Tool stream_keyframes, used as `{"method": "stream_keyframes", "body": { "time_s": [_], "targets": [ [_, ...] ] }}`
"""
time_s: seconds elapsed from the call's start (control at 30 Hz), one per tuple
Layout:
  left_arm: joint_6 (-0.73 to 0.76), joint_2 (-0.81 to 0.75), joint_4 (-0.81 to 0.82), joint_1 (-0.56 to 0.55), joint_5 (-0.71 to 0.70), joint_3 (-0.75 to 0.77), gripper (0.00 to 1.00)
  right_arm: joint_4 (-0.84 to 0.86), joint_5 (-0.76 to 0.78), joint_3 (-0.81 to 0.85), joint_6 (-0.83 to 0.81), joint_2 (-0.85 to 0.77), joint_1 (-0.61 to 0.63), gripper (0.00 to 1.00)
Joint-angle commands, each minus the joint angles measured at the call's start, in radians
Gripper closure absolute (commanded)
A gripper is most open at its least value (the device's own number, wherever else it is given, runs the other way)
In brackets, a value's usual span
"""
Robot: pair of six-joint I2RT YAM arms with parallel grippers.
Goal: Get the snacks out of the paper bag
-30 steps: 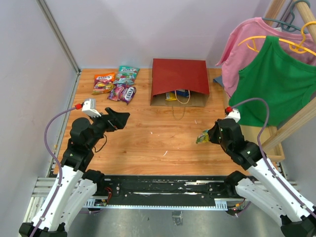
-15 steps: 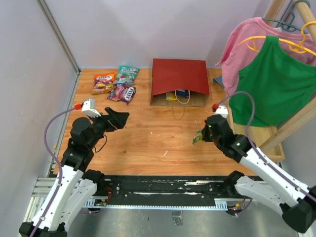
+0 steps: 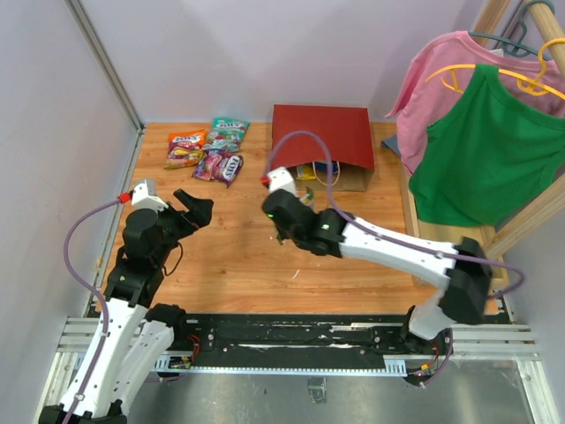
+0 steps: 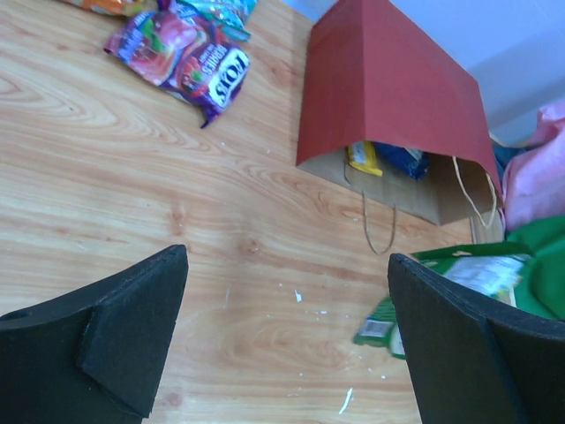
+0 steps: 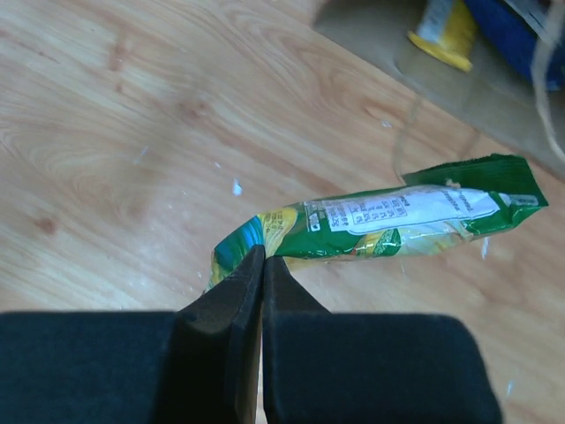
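The dark red paper bag (image 3: pixel 320 140) lies on its side at the back, its kraft mouth facing me. A yellow bar wrapper (image 4: pixel 364 157) and a blue Doritos bag (image 4: pixel 402 161) show inside the mouth. Orange (image 3: pixel 185 147), teal (image 3: pixel 228 132) and purple (image 3: pixel 218 165) packets lie on the table at the far left. My right gripper (image 5: pixel 263 256) is shut on the end of a green packet (image 5: pixel 397 216) and holds it above the table's middle (image 3: pixel 279 231). My left gripper (image 3: pixel 190 210) is open and empty, left of centre. The green packet also shows in the left wrist view (image 4: pixel 477 274).
Pink (image 3: pixel 441 79) and green (image 3: pixel 490 150) shirts hang on a wooden rack at the right. A wall with a metal rail (image 3: pixel 106 62) bounds the table's left side. The bag's thin handles (image 4: pixel 380 225) trail onto the wood in front of its mouth.
My right arm has swung from the table's right side to its middle, carrying the green packet. My left gripper has shifted slightly left.
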Motion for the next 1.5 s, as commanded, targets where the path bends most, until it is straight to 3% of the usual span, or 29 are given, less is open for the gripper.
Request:
{"method": "stream_keyframes", "body": {
  "time_s": [0.0, 0.17, 0.2, 0.27, 0.3, 0.37, 0.57, 0.77, 0.93, 1.0, 1.13, 1.23, 1.33, 1.47],
  "targets": [
    [0.036, -0.037, -0.069, 0.005, -0.130, 0.062, 0.00, -0.048, -0.002, 0.237, -0.160, 0.252, 0.054, 0.99],
    [0.056, -0.061, -0.178, 0.006, -0.281, 0.127, 0.00, -0.113, -0.028, 0.465, -0.216, 0.506, 0.109, 0.95],
    [0.053, -0.073, -0.183, 0.005, -0.285, 0.131, 0.00, -0.117, -0.033, 0.501, -0.218, 0.552, 0.119, 0.86],
    [0.047, -0.089, -0.191, 0.006, -0.291, 0.138, 0.00, -0.100, -0.050, 0.522, -0.228, 0.588, 0.135, 0.36],
    [0.044, -0.094, -0.195, 0.007, -0.291, 0.140, 0.00, -0.069, -0.052, 0.516, -0.234, 0.588, 0.141, 0.19],
    [0.043, -0.096, -0.199, 0.006, -0.289, 0.145, 0.00, -0.019, -0.119, 0.486, -0.235, 0.555, 0.143, 0.01],
    [0.049, -0.078, -0.191, 0.007, -0.247, 0.148, 0.00, 0.213, -0.160, 0.153, -0.221, 0.230, 0.134, 0.02],
    [0.051, 0.017, -0.143, 0.005, -0.095, 0.109, 0.01, 0.283, -0.087, -0.348, -0.109, -0.326, 0.067, 0.02],
    [-0.041, 0.040, 0.007, 0.002, 0.076, -0.020, 0.21, 0.280, 0.060, -0.622, -0.016, -0.828, 0.030, 0.02],
    [-0.058, 0.052, 0.028, -0.029, 0.079, -0.053, 0.23, 0.280, 0.085, -0.688, 0.001, -0.946, 0.018, 0.02],
    [-0.092, 0.083, 0.050, -0.143, -0.017, -0.097, 0.23, 0.249, 0.092, -0.734, 0.029, -0.988, -0.032, 0.02],
    [-0.131, 0.135, 0.101, -0.239, -0.056, -0.143, 0.24, 0.215, 0.022, -0.704, 0.077, -0.891, -0.101, 0.02],
    [-0.147, 0.201, 0.146, -0.316, -0.085, -0.158, 0.24, 0.190, -0.150, -0.662, 0.108, -0.757, -0.193, 0.02],
    [-0.157, 0.237, 0.215, -0.338, -0.056, -0.192, 0.24, 0.236, -0.197, -0.688, 0.128, -0.720, -0.235, 0.02]
  ]
}}
